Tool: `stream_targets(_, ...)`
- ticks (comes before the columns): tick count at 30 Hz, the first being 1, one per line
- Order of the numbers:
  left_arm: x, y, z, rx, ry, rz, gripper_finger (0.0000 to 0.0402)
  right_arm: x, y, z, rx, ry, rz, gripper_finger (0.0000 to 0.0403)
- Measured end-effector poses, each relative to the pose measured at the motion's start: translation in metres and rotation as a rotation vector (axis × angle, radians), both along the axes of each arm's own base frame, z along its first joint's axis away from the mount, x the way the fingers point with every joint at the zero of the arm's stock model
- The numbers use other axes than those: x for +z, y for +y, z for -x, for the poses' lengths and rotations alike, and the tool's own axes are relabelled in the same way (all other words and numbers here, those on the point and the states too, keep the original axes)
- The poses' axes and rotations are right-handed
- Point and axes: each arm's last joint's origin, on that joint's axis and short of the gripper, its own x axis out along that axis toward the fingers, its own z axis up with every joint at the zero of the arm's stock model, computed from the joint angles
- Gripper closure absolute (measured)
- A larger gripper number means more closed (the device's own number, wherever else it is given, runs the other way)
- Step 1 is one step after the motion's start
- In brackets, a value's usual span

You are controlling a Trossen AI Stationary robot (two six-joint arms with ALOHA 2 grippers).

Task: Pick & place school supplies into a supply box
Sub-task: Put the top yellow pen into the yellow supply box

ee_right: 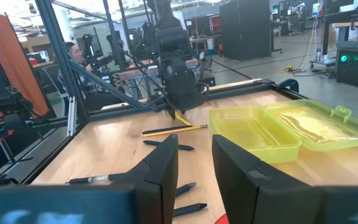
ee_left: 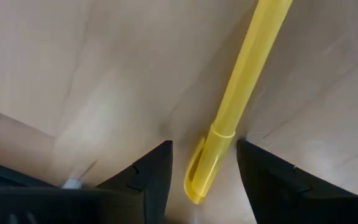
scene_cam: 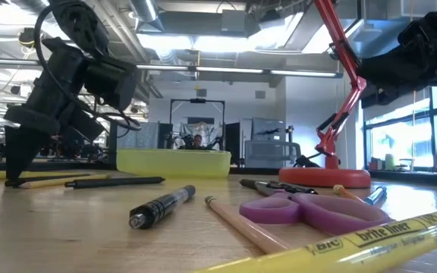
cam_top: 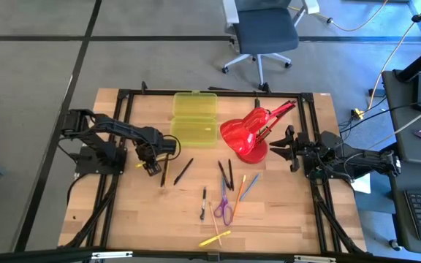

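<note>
A yellow pen (ee_left: 241, 81) lies flat on the wooden table, left of centre (cam_top: 164, 174). My left gripper (ee_left: 202, 148) points steeply down over its clip end, open, one finger on each side of the pen with a small gap to it. It stands near the table's left side (cam_top: 154, 162). The supply box (cam_top: 194, 117), translucent yellow-green, sits open at the far middle. Purple-handled scissors (cam_top: 225, 209) and several pens and pencils lie toward the near edge. My right gripper (cam_top: 280, 146) waits level at the right, open and empty (ee_right: 194, 165).
A red desk lamp (cam_top: 247, 135) stands right of the box, close to my right gripper. A black pen (cam_top: 183, 170) lies just right of the yellow one. A black frame rail (cam_top: 218, 93) runs around the table. An office chair (cam_top: 265, 33) stands beyond the far edge.
</note>
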Motion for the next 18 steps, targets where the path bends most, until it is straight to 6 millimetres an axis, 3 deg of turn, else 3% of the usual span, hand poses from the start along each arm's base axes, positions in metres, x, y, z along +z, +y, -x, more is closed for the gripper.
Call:
stream_targets(12,0.0005,-0.001,-0.0002,0.008,-0.016,0.026,0.0337,-0.0001,0.0,0.0,0.0,0.001,0.001,0.0299)
stream_targets(18,0.0006,-0.001,0.0,0.009,-0.014,0.028,0.0358,0.0,0.0,0.0,0.0,0.0,0.001,0.0299)
